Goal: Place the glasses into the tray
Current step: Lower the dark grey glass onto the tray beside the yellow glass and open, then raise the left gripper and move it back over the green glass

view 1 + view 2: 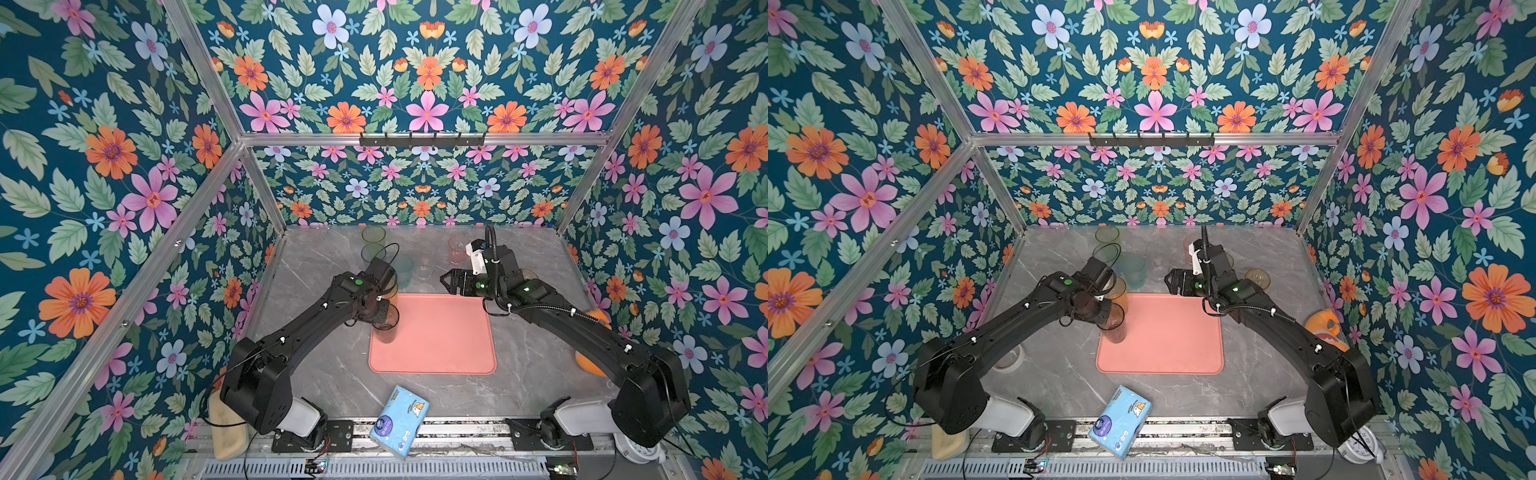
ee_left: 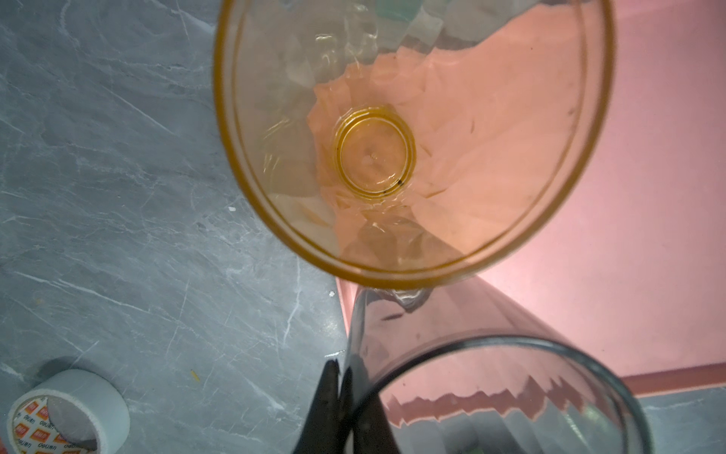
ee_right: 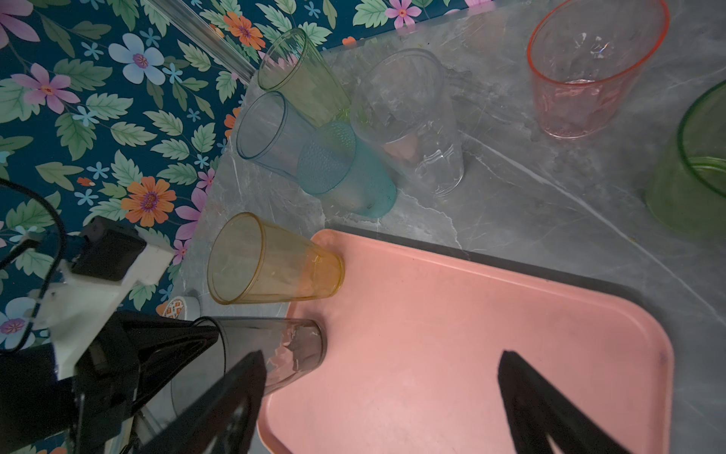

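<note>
Take the tray [image 1: 440, 345] as the clock face, with twelve toward the back wall. A white tape roll [image 2: 66, 412] lies on the grey marble tabletop [image 1: 332, 386] out at nine o'clock, well apart from the tray.

The left gripper [image 2: 338, 377] is pinched narrow on the wall of the grey tumbler [image 1: 385, 332] at its rim. This tumbler is upright at the tray's nine o'clock edge, with its base just inside the rim. I cannot tell whether it rests on the tray or hangs just above it. Near it, the amber tumbler [image 3: 275, 267] stands upright in the tray's ten o'clock corner.

Beyond that corner, at eleven o'clock, the tall green tumbler [image 3: 298, 74], the blue tumbler [image 3: 267, 133] and the teal tumbler [image 3: 345, 169] stand close together on the tabletop. The clear tumbler [image 3: 412, 122] is just beside them at twelve. A blue tissue pack [image 1: 399, 419] lies at seven o'clock by the front rail.

The pink tumbler [image 3: 585, 74] stands at one o'clock near the back wall. The right gripper [image 1: 449, 281] hovers over the tray's one o'clock edge with its jaws spread wide and nothing between them. A short green tumbler [image 3: 695, 169] is near the pink one. A short yellowish tumbler [image 1: 1257, 277] sits at two o'clock beside the right arm.
</note>
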`<state>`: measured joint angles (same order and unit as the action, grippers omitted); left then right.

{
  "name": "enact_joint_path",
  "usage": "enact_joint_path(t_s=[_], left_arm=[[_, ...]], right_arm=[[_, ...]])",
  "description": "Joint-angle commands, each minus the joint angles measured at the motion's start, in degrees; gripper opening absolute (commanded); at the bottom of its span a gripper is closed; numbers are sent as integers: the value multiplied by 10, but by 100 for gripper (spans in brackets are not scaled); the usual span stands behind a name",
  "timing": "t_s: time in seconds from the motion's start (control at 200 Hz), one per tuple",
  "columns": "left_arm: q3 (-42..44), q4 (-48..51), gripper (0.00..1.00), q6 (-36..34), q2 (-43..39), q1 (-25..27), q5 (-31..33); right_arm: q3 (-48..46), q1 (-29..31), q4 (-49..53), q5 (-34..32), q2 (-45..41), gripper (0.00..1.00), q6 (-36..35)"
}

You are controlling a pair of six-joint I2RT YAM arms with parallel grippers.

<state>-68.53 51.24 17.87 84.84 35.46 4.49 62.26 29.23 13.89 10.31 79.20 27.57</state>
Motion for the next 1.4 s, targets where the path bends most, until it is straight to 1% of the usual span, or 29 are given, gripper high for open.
enact_joint_path(t_s=[0.0,0.08,0.21,0.41,0.745,0.97,1.125,1.265,1.395], left_arm=[[-4,1,10,3,1,-1,17],[-7,6,17,3,4,0,26],[-9,9,21,5,3,0,31],[-18,10,33,7,-2,0,26],[-56,38,40,8,-16,-1,27],[-115,63,50,-7,-28,-2,32],[-175,77,53,-24,-17,-15,33],[-234,79,56,-38,-4,-37,30],[-280,65,58,-42,13,-77,17]], right_arm=[[-2,0,1,-3,-5,94,8],[-3,0,1,-3,-7,94,8],[-7,-1,-1,-4,-8,94,9],[-6,-1,0,-4,-9,94,9],[-9,-1,1,-5,-14,94,9],[-7,-2,3,-5,-18,94,8],[-2,-2,6,-4,-18,94,7],[3,-2,15,-8,-22,94,4],[2,-3,19,-11,-28,94,3]])
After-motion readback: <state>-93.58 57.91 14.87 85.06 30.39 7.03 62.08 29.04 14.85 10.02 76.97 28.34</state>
